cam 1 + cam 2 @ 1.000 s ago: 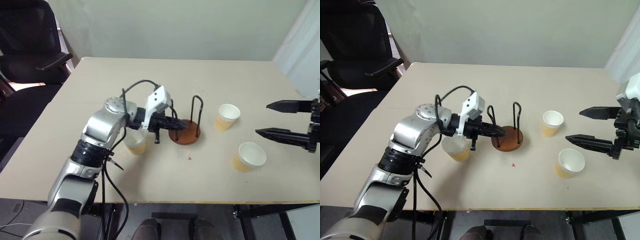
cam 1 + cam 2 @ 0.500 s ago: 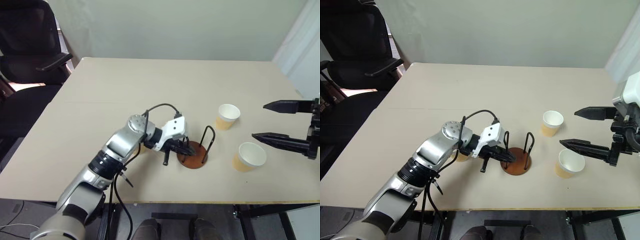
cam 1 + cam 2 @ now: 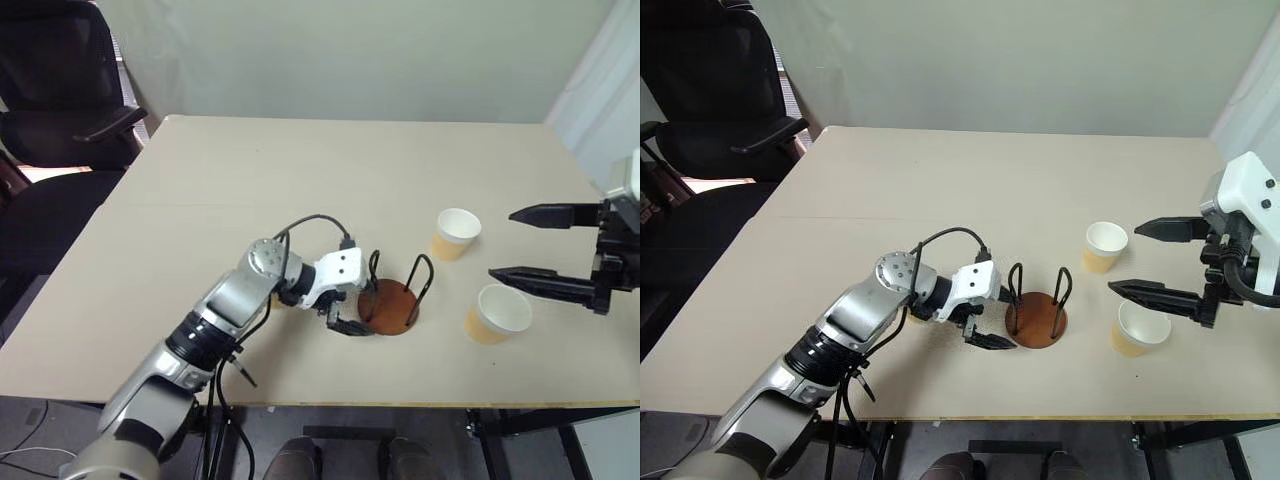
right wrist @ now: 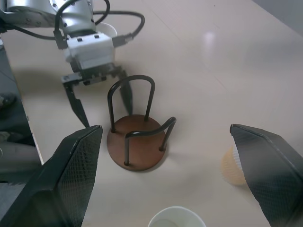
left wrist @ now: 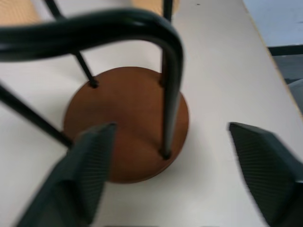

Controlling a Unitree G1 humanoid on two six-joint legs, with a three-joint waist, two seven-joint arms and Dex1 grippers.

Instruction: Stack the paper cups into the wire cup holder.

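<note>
The wire cup holder (image 3: pixel 392 303), a reddish-brown disc with two black loops, stands upright near the table's front edge. My left gripper (image 3: pixel 364 312) is open just to its left, one finger (image 5: pixel 83 175) over the disc's edge and a wire loop between the jaws. Two paper cups stand upright to the right, one farther back (image 3: pixel 455 233) and one nearer (image 3: pixel 497 312). A third cup (image 4: pixel 110 29) is mostly hidden behind my left wrist. My right gripper (image 3: pixel 500 243) hangs open and empty above the two right-hand cups.
The beige table (image 3: pixel 300 170) extends well back and to the left. A black office chair (image 3: pixel 60 100) stands beyond its far-left corner. The holder sits a short way from the front edge (image 3: pixel 400 404).
The left gripper, shut on a holder loop, lowered the holder onto the table, nearer the front edge and to the right, tilting it, then opened. The holder now stands flat. The right gripper barely moved.
</note>
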